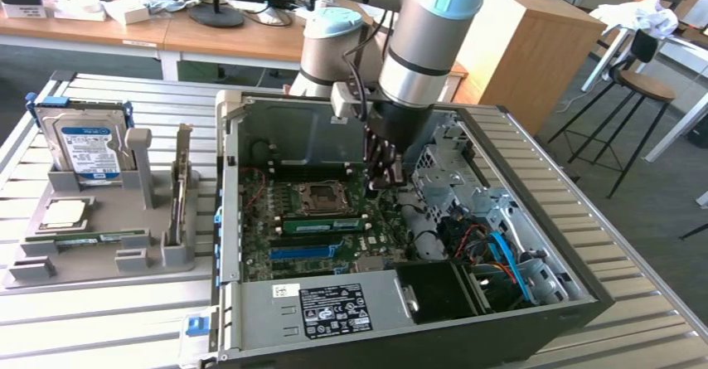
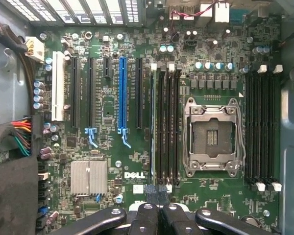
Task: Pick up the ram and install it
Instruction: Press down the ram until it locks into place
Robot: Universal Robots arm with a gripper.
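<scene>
Ram (image 1: 323, 224): a thin green stick, standing on its long edge in a black slot on the board (image 1: 260, 254), inside the case (image 1: 321, 303).
Ram's spot: just beside the socket (image 1: 321, 195), on its near side, between the socket and the blue slot (image 1: 315, 251).
Jaws: shut tight, tips pressed together.
Jaws' spot: down inside the case, over the ram's end on the exterior view's right. I cannot tell if they touch it.
Arm (image 1: 426, 46): big and grey, reaching down into the case from the far side.
Board: green and flat in the case, with long black slots on both sides of the socket.
Case: open on top, lying on the bench (image 1: 111, 327).
Tray (image 1: 99, 274): grey, on the bench to the exterior view's left of the case, well apart from the jaws.
On the tray: a hard drive (image 1: 83, 145) and a card (image 1: 181, 186), both standing up.
</scene>
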